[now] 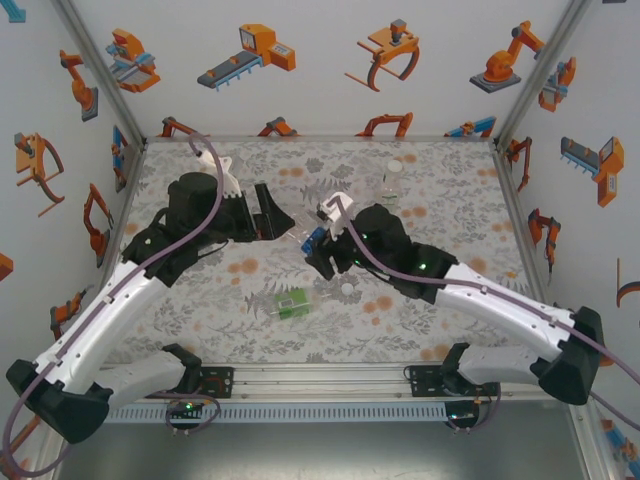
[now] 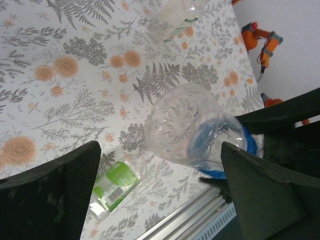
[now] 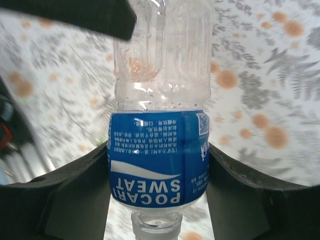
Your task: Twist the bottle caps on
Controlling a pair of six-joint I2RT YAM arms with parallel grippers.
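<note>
Blue-labelled bottle [image 3: 157,160] is clamped at its label by the right fingers [image 3: 65,195]. Left wrist view shows its base between the wide-spread left fingers [image 2: 260,195]. Top view shows the green-labelled bottle [image 1: 292,303] lying on the surface [image 1: 450,220] at 7 o'clock of it and a white cap [image 1: 347,290] at 5.

Table [image 1: 250,335]: I see a grey-and-orange floral cover.
Towards near edge, middle: green-labelled bottle [image 1: 292,303] lying on its side, white cap [image 1: 347,289] near it.
Far edge: clear bottle [image 1: 391,186], upright.

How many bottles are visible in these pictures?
3. The green-labelled bottle lies on its side in the near middle; the blue-labelled bottle is gripped by the right gripper at the centre; the third bottle is near the far edge. The arms could hide more.
</note>
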